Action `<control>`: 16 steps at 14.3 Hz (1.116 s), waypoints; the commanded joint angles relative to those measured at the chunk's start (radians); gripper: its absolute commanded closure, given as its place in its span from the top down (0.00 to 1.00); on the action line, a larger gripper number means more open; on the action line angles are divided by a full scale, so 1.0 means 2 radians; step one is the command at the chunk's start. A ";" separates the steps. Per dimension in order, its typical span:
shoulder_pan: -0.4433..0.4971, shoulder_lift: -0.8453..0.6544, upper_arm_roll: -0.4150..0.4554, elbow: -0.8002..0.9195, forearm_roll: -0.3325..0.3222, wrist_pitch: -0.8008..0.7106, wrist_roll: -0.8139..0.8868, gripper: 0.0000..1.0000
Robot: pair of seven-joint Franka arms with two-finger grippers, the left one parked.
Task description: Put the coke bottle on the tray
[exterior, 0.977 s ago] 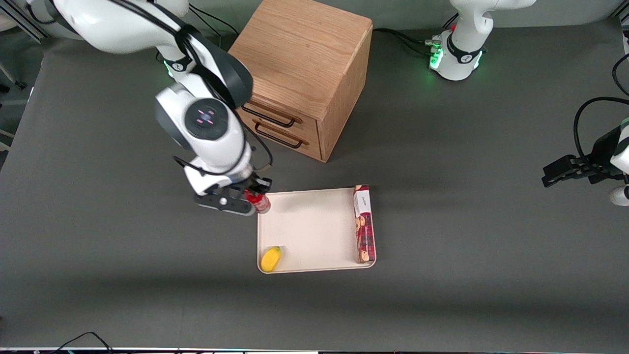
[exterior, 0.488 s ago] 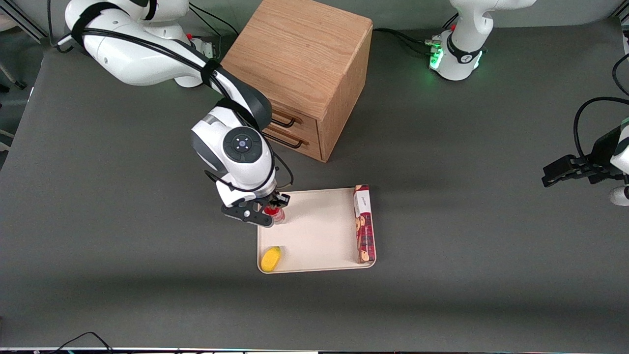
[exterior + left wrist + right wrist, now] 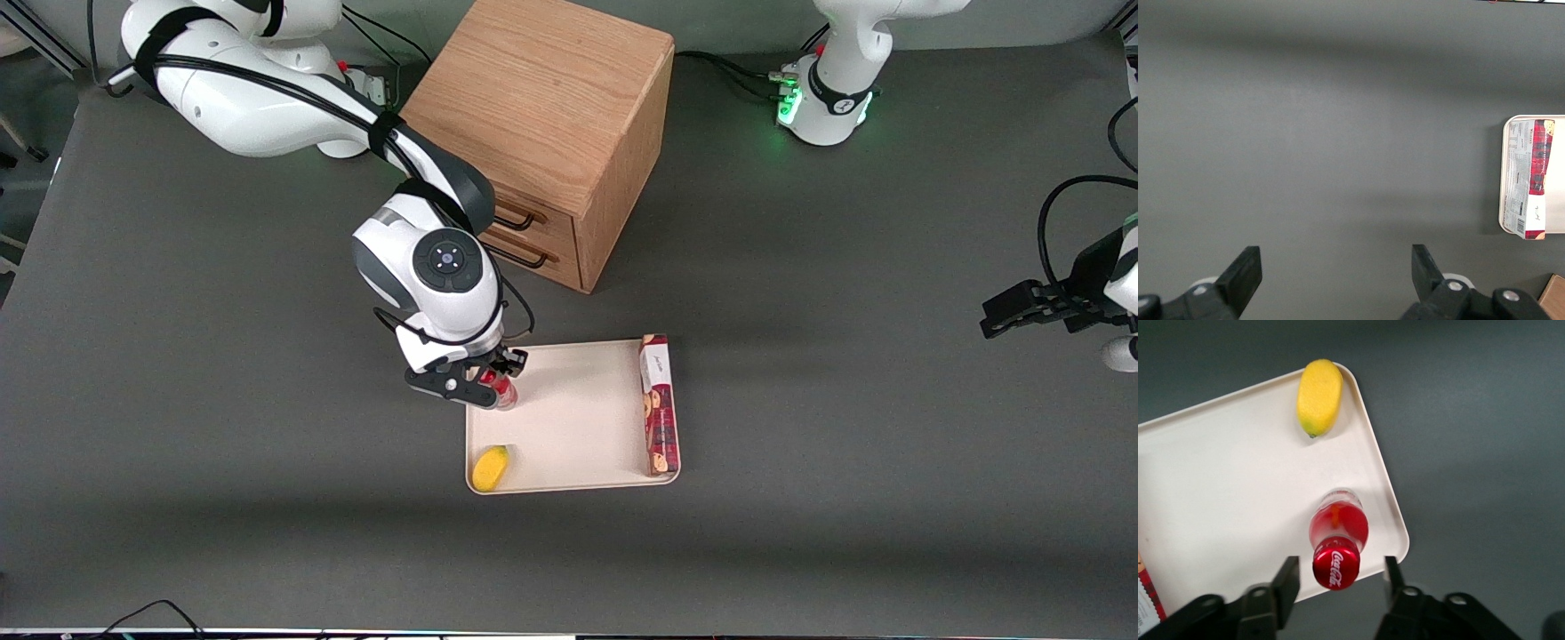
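The coke bottle [image 3: 503, 392] stands upright on the cream-white tray [image 3: 578, 418], close to the tray corner nearest the cabinet at the working arm's end. In the right wrist view its red cap [image 3: 1335, 569] with white script sits between the fingers. My right gripper [image 3: 484, 384] is straight above the bottle. In the wrist view the gripper [image 3: 1338, 577] is open, with a gap between each finger and the cap. The tray [image 3: 1238, 487] fills much of that view.
A yellow fruit [image 3: 490, 468] lies in the tray corner nearest the front camera, also seen in the wrist view [image 3: 1319, 397]. A long red cookie box [image 3: 659, 404] lies along the tray edge toward the parked arm. The wooden drawer cabinet [image 3: 551, 133] stands farther back.
The gripper carried the bottle from just outside the tray's edge to over the tray corner and came lower. In the last half second it shifted a little.
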 commanded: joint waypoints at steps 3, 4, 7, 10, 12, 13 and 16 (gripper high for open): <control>-0.009 -0.071 0.008 0.021 -0.003 -0.062 -0.040 0.84; -0.015 -0.092 0.018 0.028 0.005 -0.095 -0.064 0.89; -0.041 -0.182 0.019 0.035 0.074 -0.192 -0.190 0.94; -0.047 -0.284 -0.098 0.032 0.189 -0.258 -0.335 0.96; -0.046 -0.335 -0.189 -0.006 0.246 -0.265 -0.431 1.00; -0.047 -0.352 -0.221 -0.031 0.259 -0.260 -0.464 1.00; -0.048 -0.381 -0.283 -0.089 0.266 -0.233 -0.523 1.00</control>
